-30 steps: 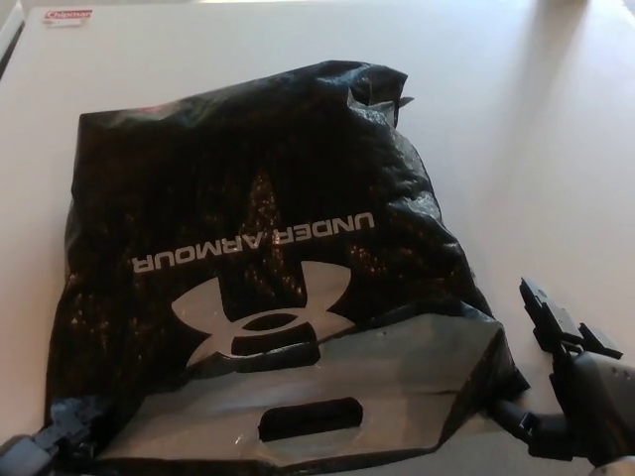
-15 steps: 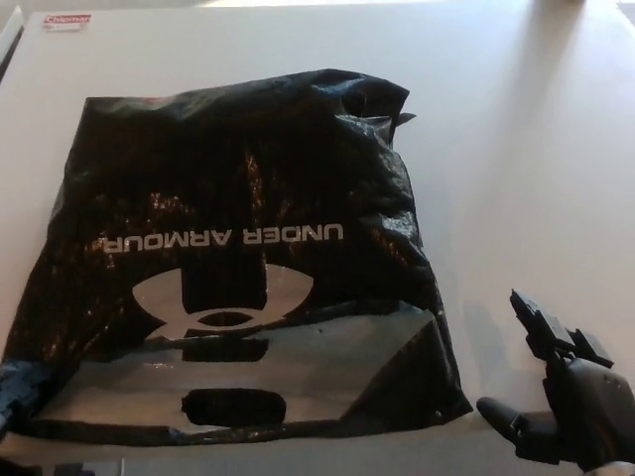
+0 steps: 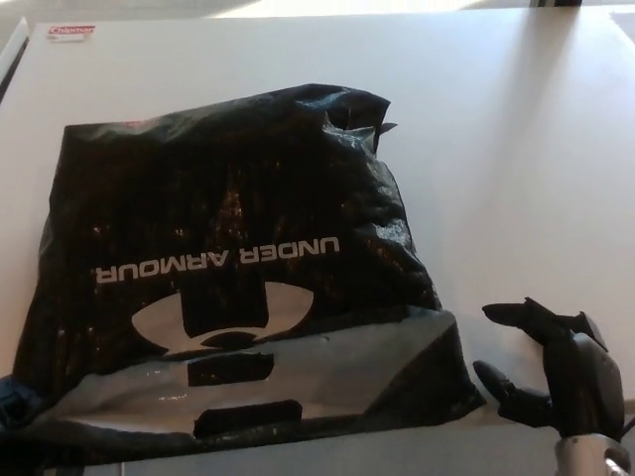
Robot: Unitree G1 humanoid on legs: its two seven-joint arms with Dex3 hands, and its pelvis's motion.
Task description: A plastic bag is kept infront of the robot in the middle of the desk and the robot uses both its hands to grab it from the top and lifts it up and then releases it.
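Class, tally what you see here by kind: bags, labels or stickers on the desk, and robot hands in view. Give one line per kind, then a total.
Black plastic bag: 1
Red-and-white sticker at the desk's far corner: 1
Robot hands, the right hand only: 1
Total: 3

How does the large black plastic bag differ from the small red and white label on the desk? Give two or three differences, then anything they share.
The black plastic bag is far larger than the small red and white label. The bag is dark, glossy and crumpled; the label is pale and flat. The bag lies in the middle near the robot's right hand; the label sits in the far left corner. Both rest on the white desk and carry printing.
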